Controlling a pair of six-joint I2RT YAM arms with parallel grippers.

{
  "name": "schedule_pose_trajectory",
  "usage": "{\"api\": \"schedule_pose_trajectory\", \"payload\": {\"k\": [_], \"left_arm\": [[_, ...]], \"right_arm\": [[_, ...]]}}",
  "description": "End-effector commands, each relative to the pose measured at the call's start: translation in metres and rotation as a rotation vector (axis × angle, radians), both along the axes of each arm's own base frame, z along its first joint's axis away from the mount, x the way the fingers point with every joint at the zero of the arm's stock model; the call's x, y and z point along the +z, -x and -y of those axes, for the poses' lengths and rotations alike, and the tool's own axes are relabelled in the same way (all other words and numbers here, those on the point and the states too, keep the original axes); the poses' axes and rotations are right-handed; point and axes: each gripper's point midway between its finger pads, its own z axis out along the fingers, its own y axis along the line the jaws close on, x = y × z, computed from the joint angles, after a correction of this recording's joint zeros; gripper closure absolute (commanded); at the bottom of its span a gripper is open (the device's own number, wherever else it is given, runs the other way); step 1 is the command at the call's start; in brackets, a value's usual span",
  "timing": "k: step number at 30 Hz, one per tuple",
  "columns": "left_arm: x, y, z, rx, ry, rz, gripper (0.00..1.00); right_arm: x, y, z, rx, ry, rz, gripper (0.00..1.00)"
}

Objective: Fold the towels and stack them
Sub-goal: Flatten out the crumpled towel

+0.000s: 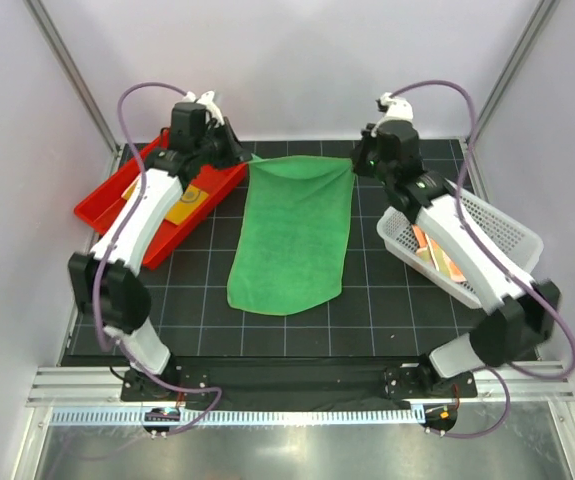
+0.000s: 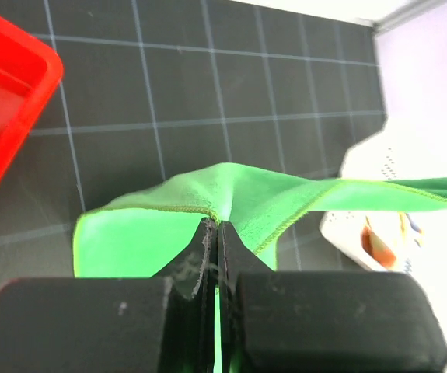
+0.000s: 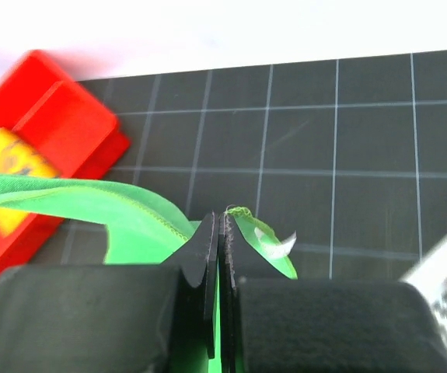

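The green towel (image 1: 292, 240) is seen in the middle of the top view, spread lengthwise over the black gridded worktop (image 1: 197, 290). Its far edge is lifted off the surface and stretched between the two arms, sagging slightly in the middle, while its rounded near end lies flat toward the bottom of the frame.

The left gripper (image 1: 248, 159) is closed tight on the towel's upper-left corner. In the left wrist view the green fabric is seen pinched between the pressed-together fingers (image 2: 207, 241). The right gripper (image 1: 356, 166) is likewise clamped on the upper-right corner, and in the right wrist view the hem and a small white label are caught at the fingertips (image 3: 211, 233).

The yellow-orange towel (image 1: 182, 205) is found in the red tray (image 1: 102, 212) at the upper left, partly hidden by the left arm. A third towel (image 1: 437, 255), pale with orange marks, is glimpsed inside the white basket (image 1: 507, 235) at the right, partly covered by the right arm.
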Motion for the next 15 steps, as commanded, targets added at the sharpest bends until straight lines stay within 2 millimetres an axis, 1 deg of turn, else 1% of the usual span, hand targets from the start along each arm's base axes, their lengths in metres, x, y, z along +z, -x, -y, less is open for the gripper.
{"api": "schedule_pose_trajectory", "payload": {"k": [1, 2, 3, 4, 5, 6, 7, 8, 9, 10, 11, 12, 13, 14, 15], "left_arm": [[0.098, 0.066, -0.007, -0.050, 0.102, 0.177, 1.00], [0.104, 0.081, -0.005, -0.073, 0.122, 0.176, 1.00], [0.111, 0.097, -0.002, -0.097, 0.146, 0.183, 1.00], [0.104, 0.120, 0.009, -0.164, 0.171, 0.155, 1.00], [0.124, 0.145, 0.009, -0.195, 0.200, 0.201, 1.00], [0.130, 0.164, 0.013, -0.226, 0.229, 0.201, 1.00], [0.129, 0.185, 0.025, -0.284, 0.252, 0.186, 1.00], [0.145, 0.212, 0.027, -0.315, 0.289, 0.215, 1.00], [0.156, 0.226, 0.033, -0.341, 0.345, 0.221, 1.00], [0.161, 0.241, 0.040, -0.377, 0.382, 0.212, 1.00], [0.176, 0.268, 0.049, -0.444, 0.425, 0.228, 1.00], [0.186, 0.280, 0.054, -0.466, 0.464, 0.222, 1.00], [0.195, 0.291, 0.056, -0.485, 0.481, 0.235, 1.00], [0.207, 0.298, 0.057, -0.486, 0.500, 0.256, 1.00], [0.216, 0.312, 0.058, -0.507, 0.527, 0.257, 1.00]], "right_arm": [[0.080, 0.078, 0.022, 0.033, -0.111, 0.111, 0.99], [0.085, 0.097, 0.022, 0.067, -0.140, 0.114, 0.99], [0.073, 0.112, 0.022, 0.091, -0.142, 0.090, 0.99], [0.072, 0.128, 0.025, 0.111, -0.150, 0.081, 0.99], [0.092, 0.160, 0.024, 0.193, -0.195, 0.134, 0.99], [0.088, 0.176, 0.019, 0.257, -0.209, 0.125, 0.99], [0.099, 0.197, 0.012, 0.340, -0.241, 0.159, 0.99], [0.117, 0.226, 0.014, 0.405, -0.285, 0.226, 0.99], [0.120, 0.248, 0.004, 0.497, -0.344, 0.220, 0.99], [0.131, 0.263, 0.003, 0.539, -0.376, 0.255, 0.99], [0.147, 0.285, 0.008, 0.567, -0.410, 0.303, 0.99], [0.155, 0.298, 0.008, 0.599, -0.444, 0.314, 0.99], [0.162, 0.306, 0.011, 0.600, -0.460, 0.331, 0.99], [0.170, 0.314, 0.016, 0.595, -0.475, 0.357, 0.99], [0.183, 0.324, 0.022, 0.591, -0.486, 0.399, 0.99]]}}
